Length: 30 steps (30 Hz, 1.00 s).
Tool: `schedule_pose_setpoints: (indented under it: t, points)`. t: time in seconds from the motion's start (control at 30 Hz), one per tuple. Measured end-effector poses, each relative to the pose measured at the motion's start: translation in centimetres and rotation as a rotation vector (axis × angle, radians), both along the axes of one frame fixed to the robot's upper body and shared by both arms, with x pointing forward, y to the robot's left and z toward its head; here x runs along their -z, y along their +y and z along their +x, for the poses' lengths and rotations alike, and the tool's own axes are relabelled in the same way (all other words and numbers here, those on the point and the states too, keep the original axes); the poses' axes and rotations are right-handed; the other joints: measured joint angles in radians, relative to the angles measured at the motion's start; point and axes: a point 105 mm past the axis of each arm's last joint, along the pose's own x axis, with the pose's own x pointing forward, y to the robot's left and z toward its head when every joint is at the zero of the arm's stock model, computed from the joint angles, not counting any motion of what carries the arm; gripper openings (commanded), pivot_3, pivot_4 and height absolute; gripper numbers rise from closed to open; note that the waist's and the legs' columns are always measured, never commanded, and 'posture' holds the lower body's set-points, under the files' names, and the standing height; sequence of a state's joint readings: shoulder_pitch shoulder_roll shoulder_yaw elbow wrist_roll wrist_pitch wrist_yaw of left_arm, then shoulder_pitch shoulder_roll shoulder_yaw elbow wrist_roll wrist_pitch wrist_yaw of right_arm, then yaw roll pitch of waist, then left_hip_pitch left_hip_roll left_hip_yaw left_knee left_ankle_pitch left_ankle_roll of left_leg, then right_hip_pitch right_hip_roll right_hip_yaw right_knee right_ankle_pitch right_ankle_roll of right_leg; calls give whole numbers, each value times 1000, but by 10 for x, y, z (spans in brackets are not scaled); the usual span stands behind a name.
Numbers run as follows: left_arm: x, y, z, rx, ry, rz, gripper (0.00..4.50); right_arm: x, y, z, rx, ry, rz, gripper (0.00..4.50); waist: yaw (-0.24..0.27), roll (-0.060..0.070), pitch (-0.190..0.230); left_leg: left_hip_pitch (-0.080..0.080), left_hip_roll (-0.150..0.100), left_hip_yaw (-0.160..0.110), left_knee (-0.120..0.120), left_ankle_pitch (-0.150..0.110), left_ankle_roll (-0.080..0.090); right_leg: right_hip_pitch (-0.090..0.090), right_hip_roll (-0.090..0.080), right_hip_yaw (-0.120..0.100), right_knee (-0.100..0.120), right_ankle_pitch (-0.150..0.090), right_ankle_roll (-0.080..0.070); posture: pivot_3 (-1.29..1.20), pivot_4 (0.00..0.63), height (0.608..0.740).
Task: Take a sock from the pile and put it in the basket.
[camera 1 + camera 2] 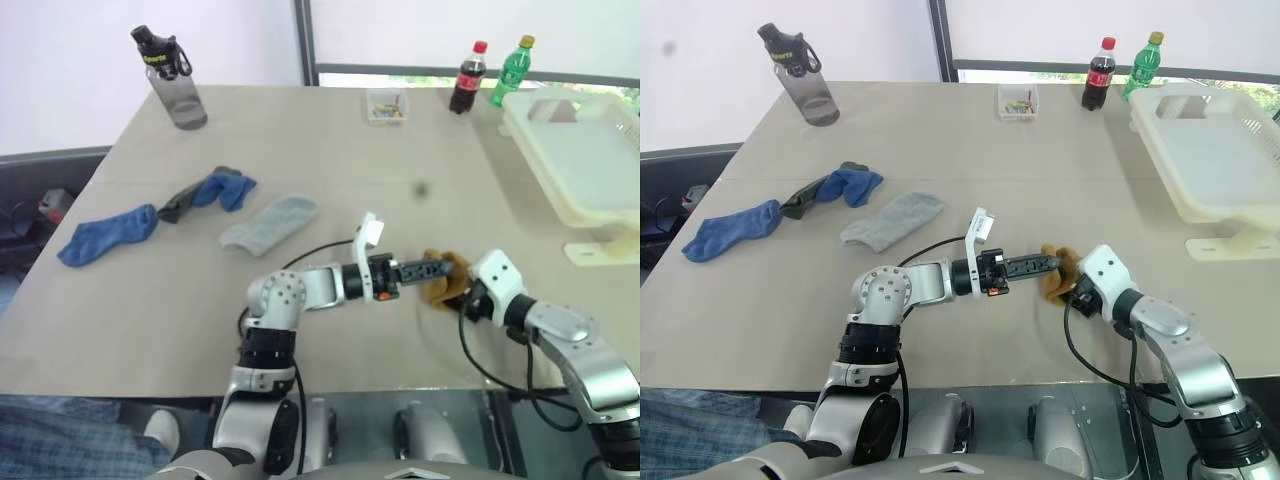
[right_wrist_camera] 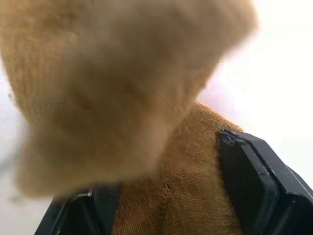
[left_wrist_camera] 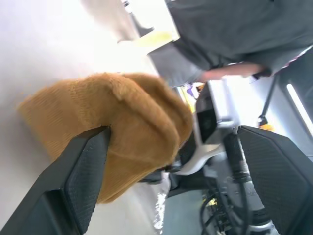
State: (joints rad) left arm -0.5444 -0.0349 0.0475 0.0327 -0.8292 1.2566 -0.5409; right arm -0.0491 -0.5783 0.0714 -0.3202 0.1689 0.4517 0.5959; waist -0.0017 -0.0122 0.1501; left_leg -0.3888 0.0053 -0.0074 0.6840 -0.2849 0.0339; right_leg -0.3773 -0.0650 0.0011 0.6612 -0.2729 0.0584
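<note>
A mustard-yellow sock [image 1: 445, 280] hangs just over the table's near right part, with my right gripper [image 1: 463, 296] part open around it. In the right wrist view the sock [image 2: 112, 88] bulges out between the two black fingers [image 2: 259, 181]. My left gripper [image 1: 447, 267] points level toward the right and stands open, its fingers [image 3: 83, 176] reaching around the sock's [image 3: 122, 127] free end. The pile lies at the left: a blue sock [image 1: 105, 236], a blue and a dark grey one [image 1: 215, 190] together, and a pale grey one [image 1: 268, 222]. The cream-white basket [image 1: 520, 118] stands at the far right.
A grey water bottle [image 1: 172, 78] stands at the far left. A small clear box [image 1: 386, 104], a cola bottle [image 1: 467, 78] and a green bottle [image 1: 512, 70] line the far edge. A white bracket [image 1: 603, 246] lies before the basket. A person [image 3: 234, 34] stands beside the table.
</note>
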Motion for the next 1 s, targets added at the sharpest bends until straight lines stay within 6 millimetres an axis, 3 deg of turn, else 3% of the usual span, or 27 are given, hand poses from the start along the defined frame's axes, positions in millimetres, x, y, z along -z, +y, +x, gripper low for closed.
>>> schedule_pose_setpoints:
  t: [0.37,0.67,1.0]
  points:
    - [-1,-15,-2,31,-38,-7,4446,-7,3,4,-24,-25,6,3159,-1,1,1,-4,0,-2,0,0,0,-2,0,-2,-2,0,0,0,150,740]
    - [4,-15,-1,37,-50,14,4446,-44,-27,-14,-63,-20,-2,3159,14,3,4,-7,-1,-4,0,0,0,-2,-1,-4,-5,0,0,0,150,740]
    - [10,-25,1,50,-50,25,4446,-63,-57,-25,3,-7,93,3159,15,3,5,-7,-1,-4,0,0,0,-2,-1,-4,-5,0,0,0,150,740]
